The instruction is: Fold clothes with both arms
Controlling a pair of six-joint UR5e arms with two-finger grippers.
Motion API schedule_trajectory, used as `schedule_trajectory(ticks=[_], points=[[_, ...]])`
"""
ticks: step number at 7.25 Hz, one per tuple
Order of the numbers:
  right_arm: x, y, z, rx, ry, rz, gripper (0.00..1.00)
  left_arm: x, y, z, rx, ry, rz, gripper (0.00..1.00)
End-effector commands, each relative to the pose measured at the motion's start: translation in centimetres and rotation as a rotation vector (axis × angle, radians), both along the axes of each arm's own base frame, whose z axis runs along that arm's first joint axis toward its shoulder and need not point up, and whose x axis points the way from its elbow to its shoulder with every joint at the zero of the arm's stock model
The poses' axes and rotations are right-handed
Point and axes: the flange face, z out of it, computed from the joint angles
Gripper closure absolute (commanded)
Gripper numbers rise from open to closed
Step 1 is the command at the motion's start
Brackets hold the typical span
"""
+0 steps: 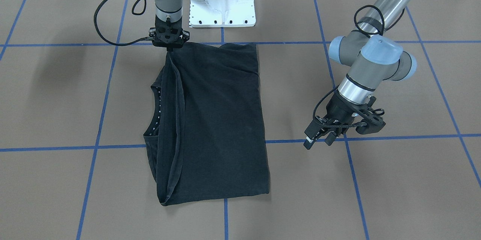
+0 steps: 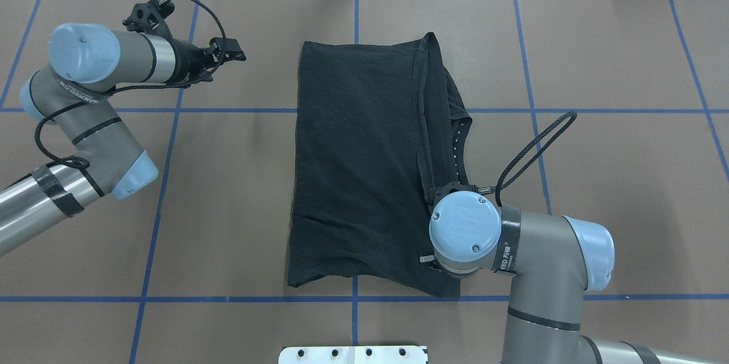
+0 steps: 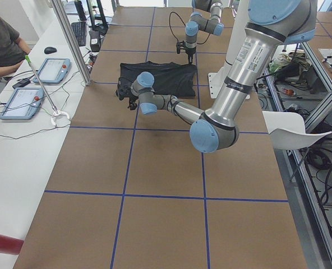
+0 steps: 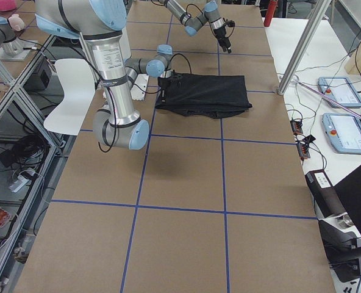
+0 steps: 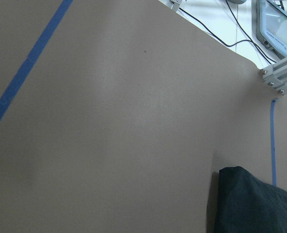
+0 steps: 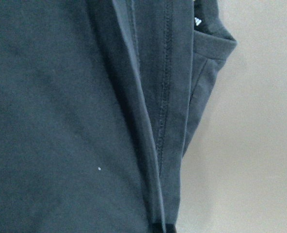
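A brown table gridded with blue tape fills the front-facing view. A black shirt lies mid-table, folded lengthwise in front of the white pedestal. Its collar, lined with small white marks too small to read, pokes out on the robot's right side. The right gripper points straight down onto the shirt's corner nearest the pedestal. Its jaws are nearly shut. The left gripper hangs over bare table well apart from the shirt, jaws apart and empty.

From overhead, the right wrist's blue cap bears only a few small screws. Lettering on both arms' bands is not clearly legible.

From the left end, a person sits at a white bench beside the table.

From the right end, two pendants rest on that bench.

The left wrist camera catches one shirt corner on the table.

The right wrist camera shows the stitched hem running along the fold.
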Motion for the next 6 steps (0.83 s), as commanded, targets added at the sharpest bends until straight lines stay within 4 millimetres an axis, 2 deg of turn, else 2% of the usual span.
schedule_trajectory(ticks=[1,2,4,6], points=[[1.1,-2.1,-0.3,0.005,-0.008,0.026,0.0,0.0,0.0,0.1,-0.001,-0.001,0.0,0.0],[1.5,-4.2,-1.9,0.034,-0.034,0.035,0.0,0.0,0.0,0.1,-0.002,-0.001,0.0,0.0],[-0.8,-9.1,-4.0,0.069,-0.02,0.037,0.0,0.1,-0.1,0.3,-0.005,-0.005,0.0,0.0],[-2.7,-13.5,-2.3,0.092,0.029,0.017,0.02,0.2,-0.1,0.4,-0.006,-0.006,0.0,0.0]])
